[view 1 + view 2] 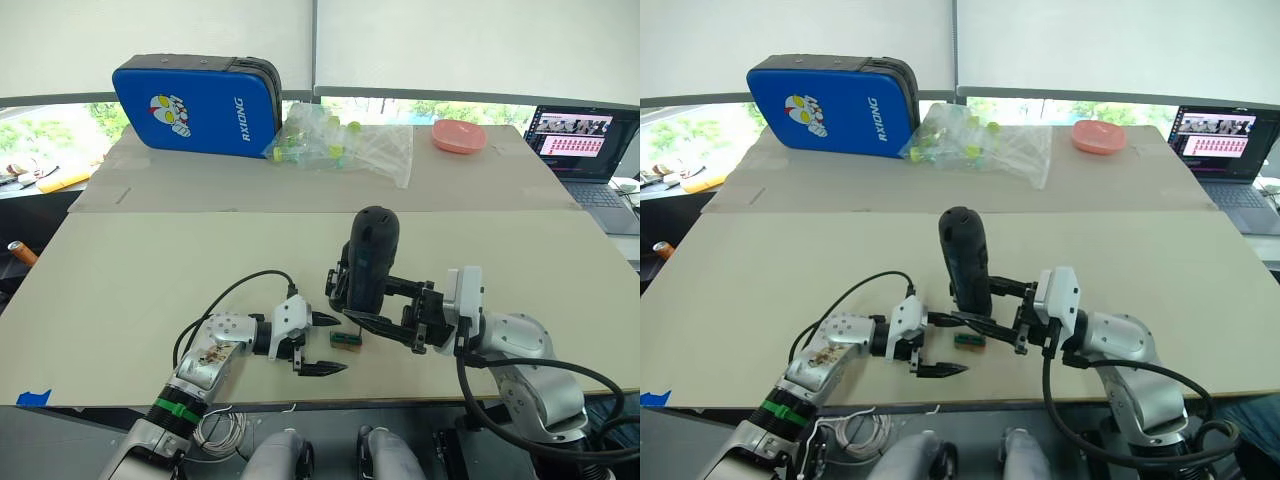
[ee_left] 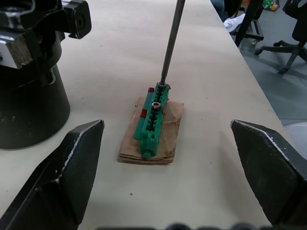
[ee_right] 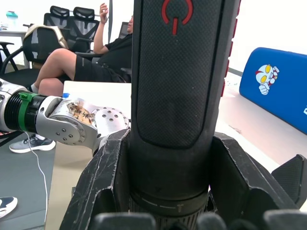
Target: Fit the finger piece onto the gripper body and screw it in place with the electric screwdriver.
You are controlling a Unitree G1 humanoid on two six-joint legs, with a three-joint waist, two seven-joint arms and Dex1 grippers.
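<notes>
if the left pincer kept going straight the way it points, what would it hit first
Most likely the small green block on its brown pad, centred between the open left pincer fingers. The screwdriver bit already rests on the block's far end, so it would come next. Depth is hard to judge.

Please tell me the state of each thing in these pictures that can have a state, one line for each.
Left gripper: open, empty, low over the table beside the green block.
Right gripper: shut on the electric screwdriver.
Electric screwdriver: held upright, bit down on the green block.
Green block: lying flat on brown card, a screw in it.
Blue case: closed, standing on edge.
Laptop: open, screen lit.
</notes>
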